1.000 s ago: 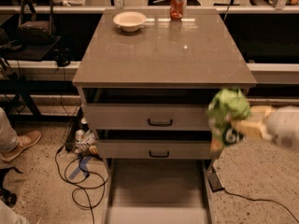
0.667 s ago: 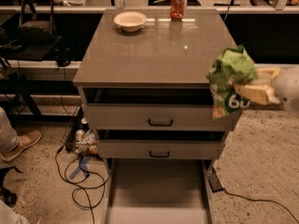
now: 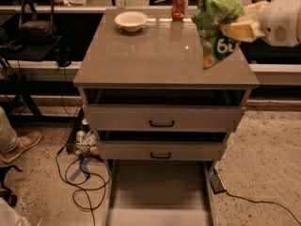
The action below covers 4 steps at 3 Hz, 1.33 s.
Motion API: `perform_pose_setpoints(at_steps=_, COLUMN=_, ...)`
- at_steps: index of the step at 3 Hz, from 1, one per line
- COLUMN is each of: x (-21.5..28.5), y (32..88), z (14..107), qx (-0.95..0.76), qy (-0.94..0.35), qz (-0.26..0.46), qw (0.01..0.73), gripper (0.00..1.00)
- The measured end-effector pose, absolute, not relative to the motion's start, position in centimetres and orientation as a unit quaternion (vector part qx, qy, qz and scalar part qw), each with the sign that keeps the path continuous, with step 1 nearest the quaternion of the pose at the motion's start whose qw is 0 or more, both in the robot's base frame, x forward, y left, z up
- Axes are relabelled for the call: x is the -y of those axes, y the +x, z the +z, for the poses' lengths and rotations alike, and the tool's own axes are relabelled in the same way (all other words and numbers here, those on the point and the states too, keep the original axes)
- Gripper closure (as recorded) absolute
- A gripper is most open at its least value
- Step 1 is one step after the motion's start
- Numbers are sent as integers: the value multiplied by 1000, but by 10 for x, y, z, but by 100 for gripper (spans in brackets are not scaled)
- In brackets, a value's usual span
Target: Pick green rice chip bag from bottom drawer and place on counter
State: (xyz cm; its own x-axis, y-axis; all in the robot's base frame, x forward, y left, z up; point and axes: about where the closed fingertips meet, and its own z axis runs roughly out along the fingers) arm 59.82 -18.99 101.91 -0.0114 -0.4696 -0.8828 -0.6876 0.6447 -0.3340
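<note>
tool [image 3: 235, 30] clamped on green rice chip bag [image 3: 217, 8], held above desk [image 3: 141, 60] at 2 o'clock | bottom drawer [image 3: 157, 187] open | risk: release near edge, crinkly bag slides off; swing toward 12 o'clock knocks red can [image 3: 178, 4] | bowl [image 3: 130, 20] at 11 o'clock, well apart

Upper right of the frame: the robot's gripper [image 3: 229, 30], with blocky, pale cream-tan jaws set on a smooth, rounded white wrist housing that bears a small grey circular mark on its side.
</note>
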Motion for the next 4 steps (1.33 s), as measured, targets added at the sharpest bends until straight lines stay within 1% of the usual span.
perform_pose_setpoints(at_steps=1, x=146, y=619, z=1033, qx=-687, qy=-431, qz=113, qw=574, gripper=100)
perform_pose_setpoints(at_steps=2, x=145, y=618, z=1032, qx=-687, qy=-432, qz=114, qw=573, gripper=100)
perform_pose_setpoints(at_steps=3, x=136, y=653, z=1025, qx=-695, qy=-449, qz=115, qw=550, gripper=100)
perform_pose_setpoints(at_steps=4, x=141, y=694, z=1009, qx=-722, qy=-461, qz=112, qw=503, gripper=100)
